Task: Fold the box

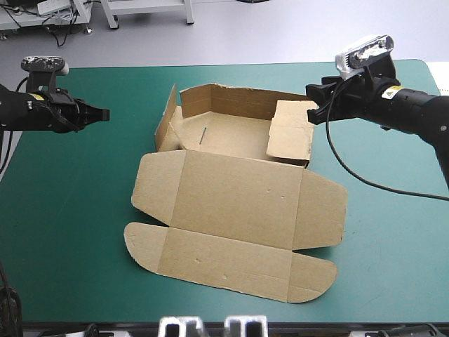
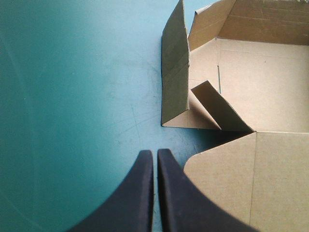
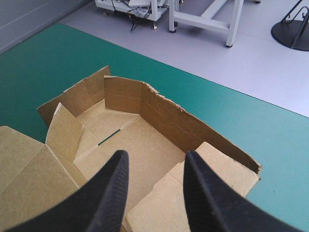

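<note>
Here, I have the left gripper (image 2: 155, 154), fingers together, beside the brown box (image 1: 238, 196); the right gripper (image 3: 157, 155), fingers apart, above its wall.

**A:** What is everything sitting on?

**B:** A counter (image 1: 70, 210) with a teal-green cover (image 1: 393, 246).

**A:** And what lies on it?

**B:** The brown box (image 1: 231, 210), about the middle. Its tray end faces the far edge, with the back wall (image 1: 242, 102) upright. The left flap (image 1: 167, 116) stands leaning outward, and the right flap (image 1: 291, 130) is tipped inward over the tray floor. The lid (image 1: 238, 193) lies flat toward the near edge, its side flaps spread on the cover.
</note>
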`<control>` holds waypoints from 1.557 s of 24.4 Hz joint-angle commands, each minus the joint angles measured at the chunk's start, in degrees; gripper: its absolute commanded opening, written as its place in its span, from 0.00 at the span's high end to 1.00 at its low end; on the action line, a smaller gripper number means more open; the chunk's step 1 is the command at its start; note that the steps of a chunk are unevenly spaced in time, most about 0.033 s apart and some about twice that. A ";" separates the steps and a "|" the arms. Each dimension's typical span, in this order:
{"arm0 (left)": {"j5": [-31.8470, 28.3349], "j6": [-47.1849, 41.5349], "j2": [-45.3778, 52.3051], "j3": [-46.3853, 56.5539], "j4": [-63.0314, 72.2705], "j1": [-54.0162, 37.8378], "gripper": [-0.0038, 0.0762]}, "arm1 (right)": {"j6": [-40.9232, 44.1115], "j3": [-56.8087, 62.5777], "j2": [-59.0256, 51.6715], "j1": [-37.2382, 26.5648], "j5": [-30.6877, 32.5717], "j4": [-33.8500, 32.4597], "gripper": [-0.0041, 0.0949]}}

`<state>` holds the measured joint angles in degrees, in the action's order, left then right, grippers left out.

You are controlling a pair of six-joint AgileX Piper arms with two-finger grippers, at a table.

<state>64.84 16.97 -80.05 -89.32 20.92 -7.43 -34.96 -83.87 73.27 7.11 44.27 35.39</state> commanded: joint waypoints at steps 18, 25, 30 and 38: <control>-0.58 1.45 1.61 -1.63 1.78 -0.05 0.94 | 20.03 -1.61 23.81 0.01 -1.25 -15.77 0.62; -0.27 1.45 1.61 -1.63 2.01 -0.05 0.94 | 23.43 -1.61 29.57 0.01 -2.38 -12.49 0.63; -0.80 1.45 1.61 -1.63 2.30 -0.05 0.94 | 22.09 -1.61 33.88 0.01 -1.93 -6.34 0.83; -6.66 0.52 0.61 -1.63 1.07 -0.20 0.95 | 19.06 -4.14 31.92 0.01 -1.72 1.11 0.98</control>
<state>64.14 18.49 -80.34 -89.32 21.05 -7.43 -14.95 -85.06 109.00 7.17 43.42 32.07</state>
